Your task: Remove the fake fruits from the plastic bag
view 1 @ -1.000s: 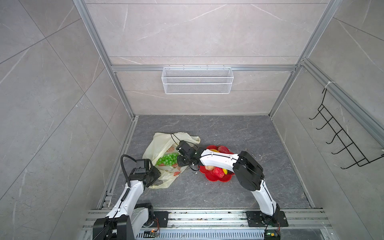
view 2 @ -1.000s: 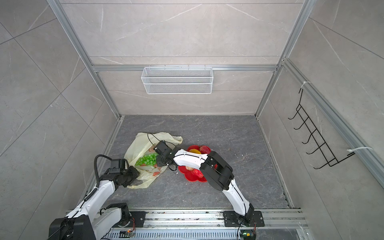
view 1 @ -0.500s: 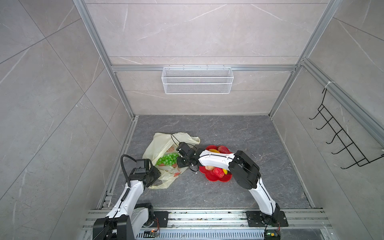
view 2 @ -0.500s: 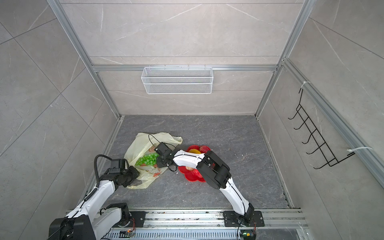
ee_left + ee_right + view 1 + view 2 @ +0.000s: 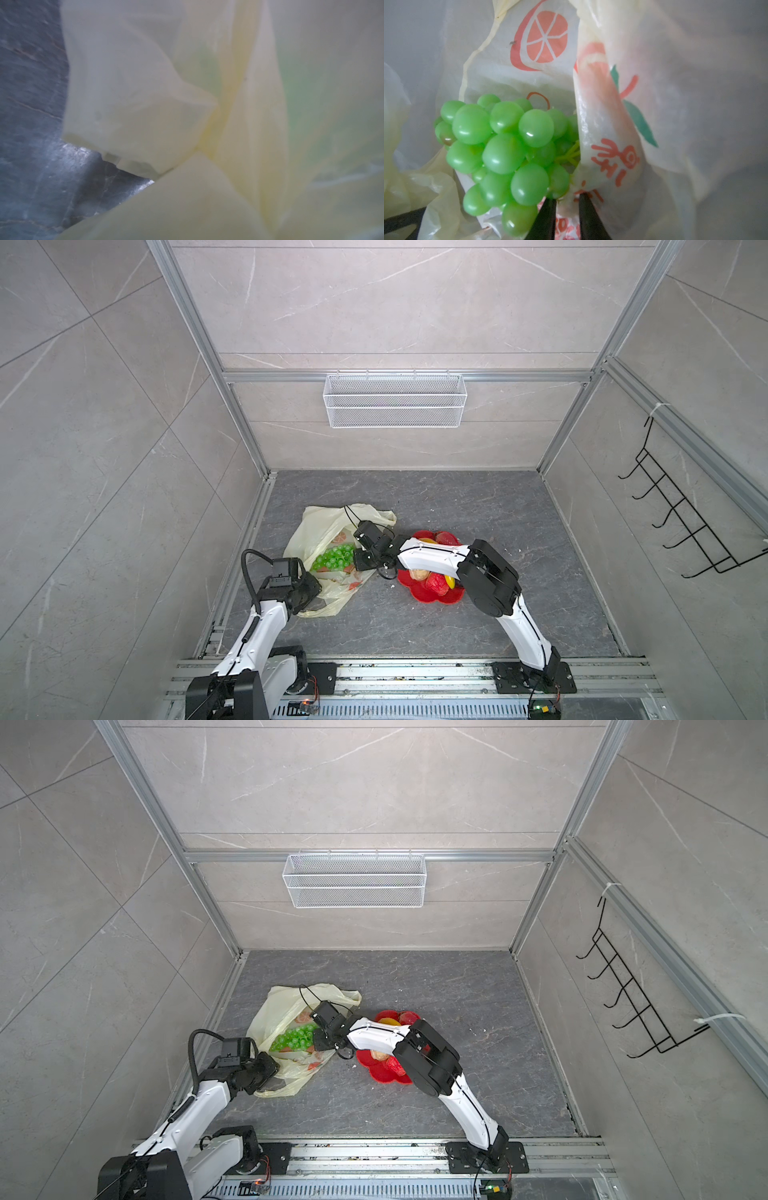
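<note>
Nearest, the left claw [image 5: 312, 598] is set on the near corner of the plastic bag [image 5: 322, 522]; whether it is clamped cannot be told. Farther in, the green grapes [image 5: 500, 149] are seen lying in the bag's open mouth. The right claw [image 5: 566, 200] is held at their edge, jaws slightly parted, nothing pinched. Beside the bag, other fruits [image 5: 436, 585] are piled on a red plate [image 5: 419, 599].

The dark grey stone-patterned floor [image 5: 478, 506] carries two things. The plastic bag [image 5: 320, 526] lies crumpled at near left. A red flower-shaped plate [image 5: 420, 595] sits just right of it
</note>
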Motion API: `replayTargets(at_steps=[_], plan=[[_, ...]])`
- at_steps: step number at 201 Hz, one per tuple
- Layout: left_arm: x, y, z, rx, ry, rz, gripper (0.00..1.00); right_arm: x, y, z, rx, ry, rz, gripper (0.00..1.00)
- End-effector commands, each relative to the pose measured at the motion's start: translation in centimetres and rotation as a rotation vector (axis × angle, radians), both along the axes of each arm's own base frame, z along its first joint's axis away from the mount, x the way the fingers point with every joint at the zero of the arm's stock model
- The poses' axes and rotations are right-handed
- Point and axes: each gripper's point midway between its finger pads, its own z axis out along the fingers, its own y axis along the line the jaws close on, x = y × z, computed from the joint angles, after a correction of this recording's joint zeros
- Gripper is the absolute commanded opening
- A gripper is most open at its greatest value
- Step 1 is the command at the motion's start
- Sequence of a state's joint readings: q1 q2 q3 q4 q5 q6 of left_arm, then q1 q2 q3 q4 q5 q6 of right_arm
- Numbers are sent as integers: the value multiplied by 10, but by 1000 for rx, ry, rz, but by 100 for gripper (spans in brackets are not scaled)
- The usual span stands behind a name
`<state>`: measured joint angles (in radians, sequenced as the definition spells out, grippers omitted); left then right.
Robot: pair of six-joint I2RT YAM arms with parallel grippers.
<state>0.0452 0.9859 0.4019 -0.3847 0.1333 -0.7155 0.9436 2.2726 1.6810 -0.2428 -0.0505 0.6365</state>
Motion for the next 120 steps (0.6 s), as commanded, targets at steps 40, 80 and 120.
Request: replayTargets(at_steps=[40, 80, 120], plan=[[9, -1, 9, 10, -34, -26, 36, 14, 13, 4, 32, -50, 19, 26], [9, -2, 9, 11, -34, -29, 36, 22, 13, -7, -20, -68, 14, 24], [8, -2, 9, 12, -33, -31, 35, 36, 7, -21, -119, -88, -25, 22]])
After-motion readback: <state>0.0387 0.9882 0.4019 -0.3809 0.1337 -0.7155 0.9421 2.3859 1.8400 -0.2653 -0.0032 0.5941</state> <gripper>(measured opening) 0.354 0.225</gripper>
